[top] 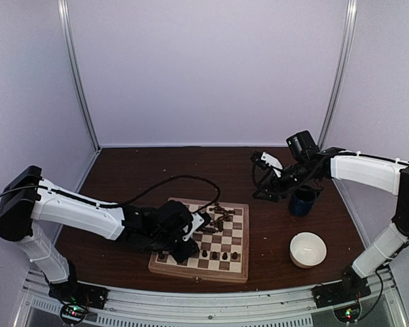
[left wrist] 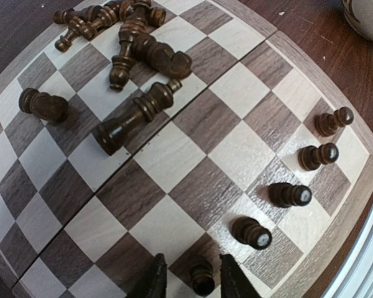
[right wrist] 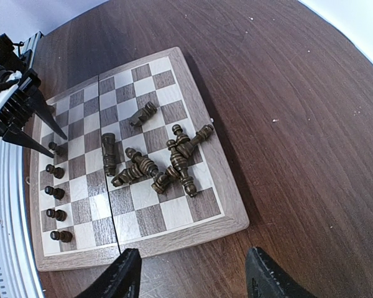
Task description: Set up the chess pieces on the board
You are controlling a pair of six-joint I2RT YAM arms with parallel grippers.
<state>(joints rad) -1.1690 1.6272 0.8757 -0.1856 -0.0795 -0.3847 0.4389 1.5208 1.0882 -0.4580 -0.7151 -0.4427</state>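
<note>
**left end effector loosened around a pawn on the board**

the left end effector point(left wrist: 191, 282) sits low over the board point(left wrist: 174, 155) at its near edge. its fingers are parted on either side of an upright pawn point(left wrist: 202, 279), released rather than clamped. that pawn is one end of a row of five upright pawns point(left wrist: 289, 194) along the near edge. the other chess pieces point(left wrist: 137, 49) lie tipped in a heap on the far squares. the right end effector point(right wrist: 193, 279) hangs over the brown surface point(top: 136, 177) beside the board, spread wide and holding nothing. a dark cup point(top: 303, 201) and a white bowl point(top: 307, 248) stand to the board's right.
</note>
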